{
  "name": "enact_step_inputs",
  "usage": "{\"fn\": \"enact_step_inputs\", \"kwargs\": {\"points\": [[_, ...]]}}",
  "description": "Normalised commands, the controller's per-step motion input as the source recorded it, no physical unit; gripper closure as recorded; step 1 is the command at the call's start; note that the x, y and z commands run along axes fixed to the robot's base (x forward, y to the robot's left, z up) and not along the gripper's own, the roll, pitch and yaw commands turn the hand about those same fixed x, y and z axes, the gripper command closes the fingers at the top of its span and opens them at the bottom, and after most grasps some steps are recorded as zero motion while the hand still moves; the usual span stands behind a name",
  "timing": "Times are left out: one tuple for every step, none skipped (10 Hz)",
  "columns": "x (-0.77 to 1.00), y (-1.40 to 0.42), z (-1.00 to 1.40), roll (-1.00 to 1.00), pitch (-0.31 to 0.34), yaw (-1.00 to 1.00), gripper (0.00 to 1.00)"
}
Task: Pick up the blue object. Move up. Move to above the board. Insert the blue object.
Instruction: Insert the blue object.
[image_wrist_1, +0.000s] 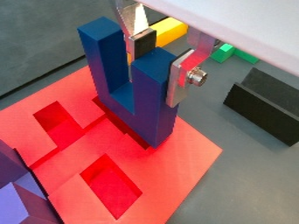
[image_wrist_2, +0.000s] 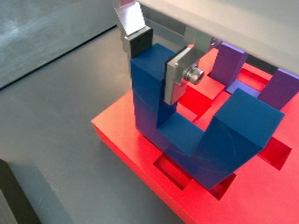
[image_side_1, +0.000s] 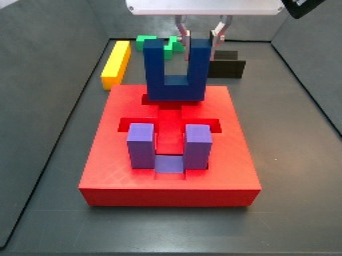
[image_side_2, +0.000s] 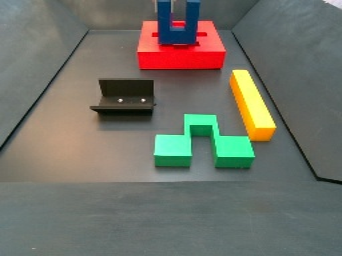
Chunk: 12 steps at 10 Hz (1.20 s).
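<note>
The blue object (image_wrist_1: 155, 101) is held upright just above the far end of the red board (image_wrist_1: 176, 162), prongs up, its base over a cut-out. My gripper (image_wrist_1: 163, 59) is straight above it, shut on one prong: the dark pad lies on the prong's far face and the silver plate on its near face. Both show in the wrist views (image_wrist_2: 176, 131) (image_wrist_2: 160, 59) and in a side view, where the gripper (image_side_1: 201, 45) grips the right prong of the blue object (image_side_1: 175, 88). The board (image_side_1: 167, 185) fills the middle.
A purple U-shaped block (image_side_1: 164, 150) sits in the board's near cut-out. A yellow bar (image_side_2: 251, 103) and a green block (image_side_2: 201, 143) lie on the dark floor. The black fixture (image_side_2: 124, 97) stands beside them. Dark walls enclose the floor.
</note>
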Motion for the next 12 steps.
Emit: {"fn": "enact_step_inputs", "kwargs": {"points": [[0.00, 0.00, -0.07, -0.10, 0.000, 0.00, 1.00], [-0.02, -0.02, -0.09, -0.10, -0.023, 0.00, 1.00], [-0.07, -0.02, -0.14, -0.09, -0.033, 0.00, 1.00], [-0.14, -0.02, -0.11, -0.09, -0.034, 0.00, 1.00], [-0.13, -0.04, -0.10, -0.07, -0.034, 0.00, 1.00], [-0.12, -0.01, -0.08, -0.06, -0.029, 0.00, 1.00], [-0.12, 0.00, -0.08, -0.09, -0.029, 0.00, 1.00], [-0.10, 0.00, -0.10, -0.09, -0.031, 0.01, 1.00], [-0.08, 0.00, -0.13, -0.10, -0.026, 0.01, 1.00], [-0.01, 0.00, -0.37, -0.05, -0.074, 0.00, 1.00], [0.00, -0.01, -0.55, -0.06, -0.127, 0.00, 1.00], [0.00, 0.00, -0.71, -0.10, -0.140, 0.00, 1.00]]}}
